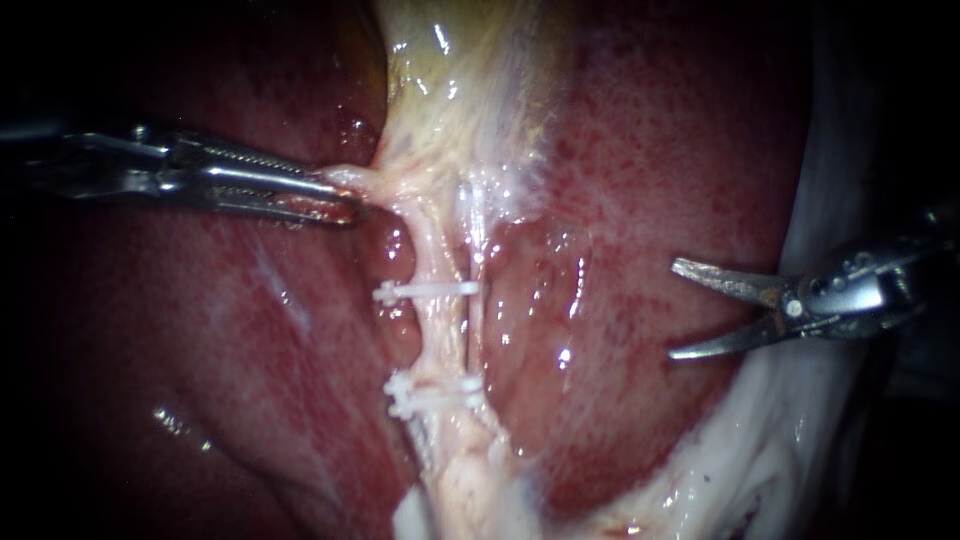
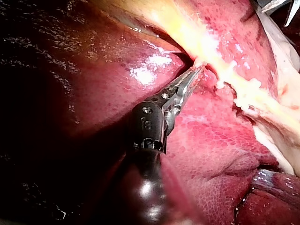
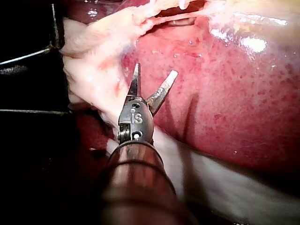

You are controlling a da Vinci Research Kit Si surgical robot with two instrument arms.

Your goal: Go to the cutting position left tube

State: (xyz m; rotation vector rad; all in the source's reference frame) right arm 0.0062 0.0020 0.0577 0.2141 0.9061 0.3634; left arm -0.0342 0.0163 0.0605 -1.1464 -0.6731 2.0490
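Two pale tubes run down between the liver lobes. The left tube is the thicker one, and the thin right tube lies close beside it. A white clip crosses them higher up, and two more clips sit lower down. My left instrument is shut on pale tissue at the top of the tubes; its jaws hold the same tissue in the left wrist view. My right instrument has curved blades standing open over the liver, well to the right of the tubes and touching nothing.
The yellowish gallbladder lies above the tubes. Red liver fills both sides. White fatty tissue borders the liver under my right instrument's shaft. The right instrument's blade tips show far ahead of my left instrument's jaws.
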